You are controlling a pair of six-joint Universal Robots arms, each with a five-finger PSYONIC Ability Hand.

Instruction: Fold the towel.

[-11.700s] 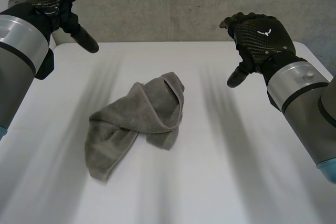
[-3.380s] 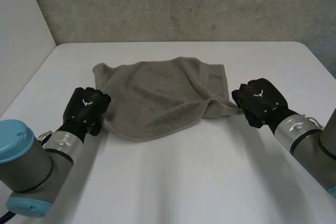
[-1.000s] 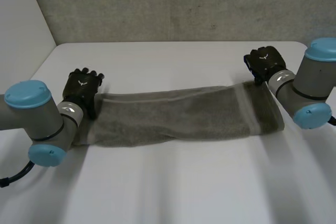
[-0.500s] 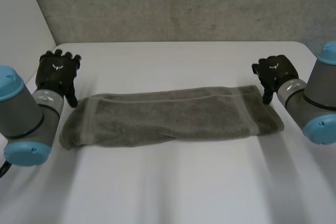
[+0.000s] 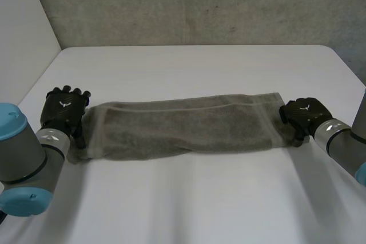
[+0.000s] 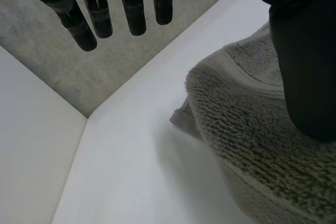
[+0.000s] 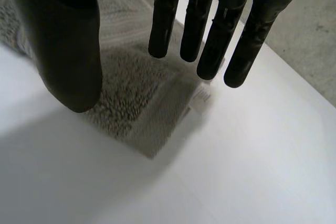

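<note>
TOWEL HALF-FOLDED, HANDS AT BOTH ENDS. A grey towel (image 5: 183,127), folded lengthwise into a long strip, lies across the middle of the white table (image 5: 189,64) as we look down from between the two arms. The left hand (image 5: 64,111) sits at the strip's left end and the right hand (image 5: 303,115) at its right end. In our judgement this placing readies only the right short end to be gripped.

Neither hand grips anything. From the left wrist we see its fingers (image 6: 130,3) straight and in the air beyond the towel's end, with the thumb (image 6: 307,77) over the cloth (whether it presses the pile we cannot tell). From the right wrist, the fingers (image 7: 195,24) hang straight above the end corner, thumb (image 7: 68,51) apart, nothing pinched.

The cloth is thick terry with a coarse looped pile. A flatter woven band (image 5: 269,119) crosses it near each end, and a small white label (image 7: 201,96) shows at the corner under the right hand. The folded edges are rounded and soft, not creased, so we expect the strip to sag when lifted.
</note>
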